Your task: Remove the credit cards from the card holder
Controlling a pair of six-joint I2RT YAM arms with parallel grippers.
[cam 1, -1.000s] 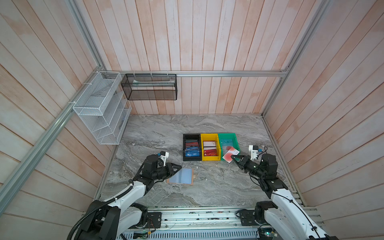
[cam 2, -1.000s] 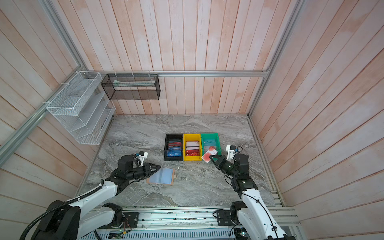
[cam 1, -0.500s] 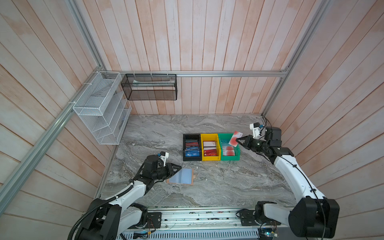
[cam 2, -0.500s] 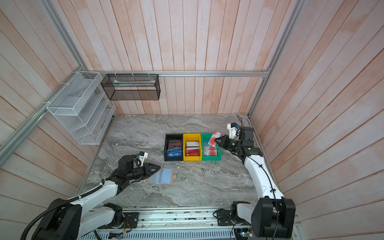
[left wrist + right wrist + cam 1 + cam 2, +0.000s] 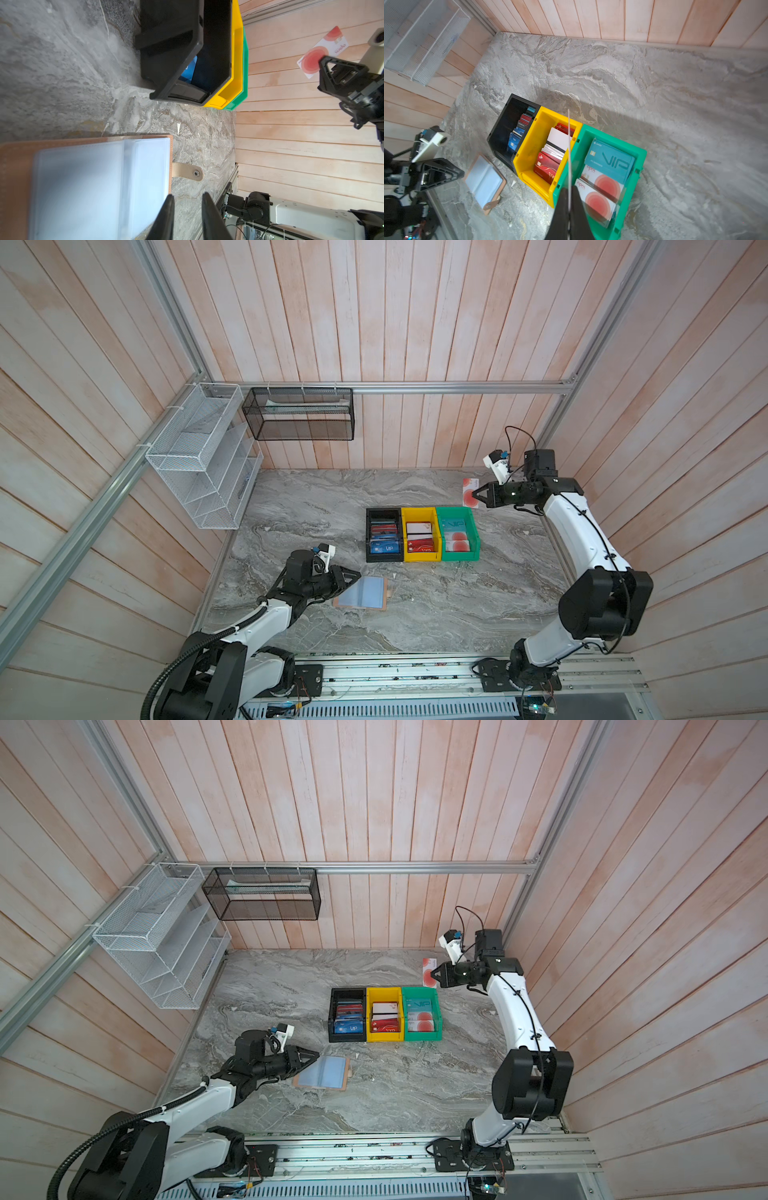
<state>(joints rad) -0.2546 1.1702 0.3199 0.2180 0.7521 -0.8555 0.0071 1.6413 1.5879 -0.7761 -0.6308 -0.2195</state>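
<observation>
The tan card holder point(image 5: 362, 592) point(image 5: 324, 1072) lies open on the marble, clear bluish sleeves point(image 5: 83, 187) up with no card showing in them. My left gripper point(image 5: 355, 576) point(image 5: 188, 196) rests at its left edge, open a little, with nothing between the fingers. My right gripper point(image 5: 478, 497) point(image 5: 569, 189) is raised beyond the green bin point(image 5: 457, 510), shut on a pale credit card with red circles point(image 5: 469, 491) point(image 5: 320, 52), which appears edge-on in the right wrist view. More credit cards point(image 5: 608, 162) stand in the bins.
Black point(image 5: 368, 535), yellow point(image 5: 419, 511) and green bins stand side by side mid-table, each holding cards. A white wire rack point(image 5: 199, 456) and a black mesh basket point(image 5: 299, 414) hang on the walls. A metal rail point(image 5: 415, 672) runs along the front edge.
My right arm has risen from low near the front right of the bins and swung to the back right, still holding the pale card. The left arm and card holder stayed put.
</observation>
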